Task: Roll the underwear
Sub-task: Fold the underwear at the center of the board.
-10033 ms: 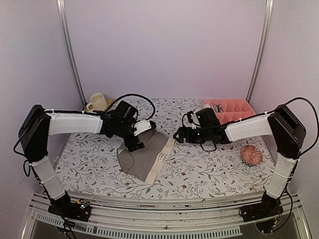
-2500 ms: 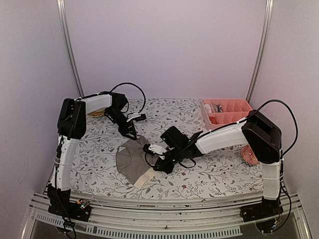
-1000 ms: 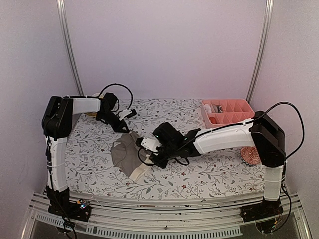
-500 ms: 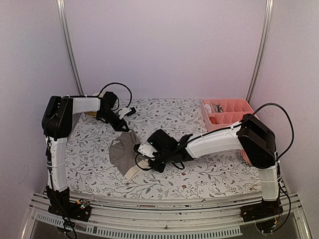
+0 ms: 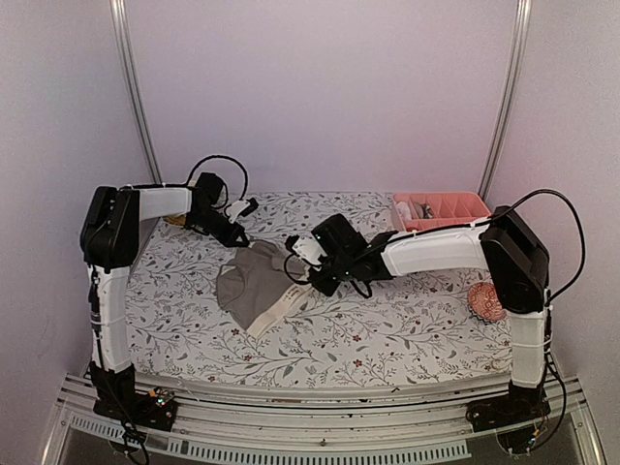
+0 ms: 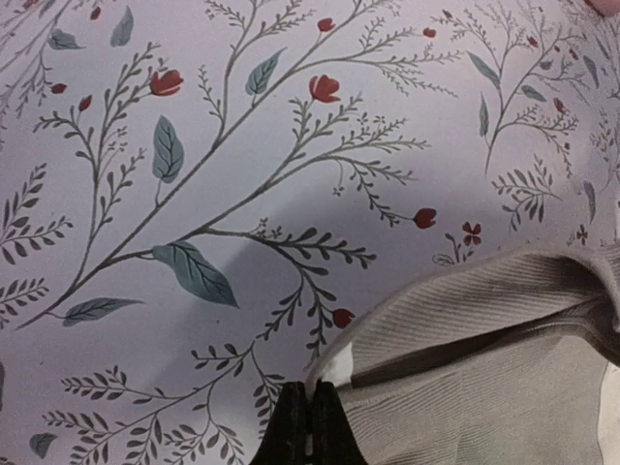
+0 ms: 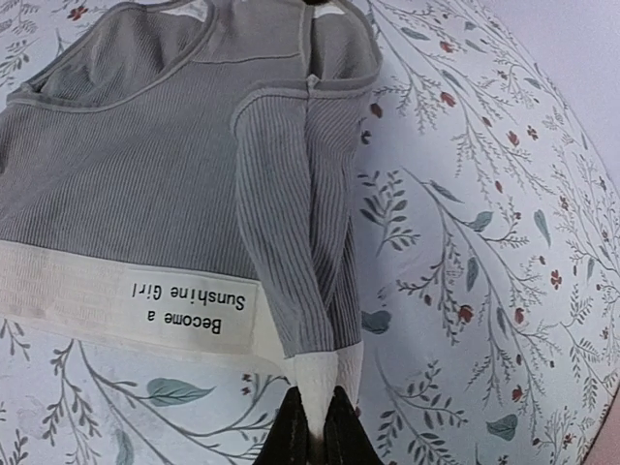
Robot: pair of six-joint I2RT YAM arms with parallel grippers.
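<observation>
Left gripper [image 6: 310,417]: reaches in at the far left of the cloth, jaws pressed together on the far edge of the underwear [image 5: 250,284]. That edge sits slightly raised off the surface in the left wrist view.

Underwear: one taupe grey-brown brief of ribbed fabric, lying left of centre on the tabletop [image 5: 387,329], spread mostly flat. The wide cream waistband [image 7: 87,291] runs along its near side. A label [image 7: 189,308] on the band reads "Become a Sunshine Girl". The right side panel is folded lengthwise over the middle, forming a narrow ribbed strip from the far edge down to the band.

Right gripper [image 7: 315,421]: arm stretched in from the right, fingertips clamped on the folded cream corner of the waistband at the right end of the cloth.

Further right: a pink divided tray [image 5: 455,203] at the far right of the tabletop; contents too small to tell. A round pink knitted ball [image 5: 487,302] sits near the right edge, well apart from the cloth.

Surface: white covering printed with grey-green leafy sprigs and small red flowers. A ridged metal rail [image 5: 320,426] runs along the near edge.

Room: plain pale lilac walls [image 5: 320,97], with a slim metal upright at the far left [image 5: 136,97] and another at the far right [image 5: 504,97].
</observation>
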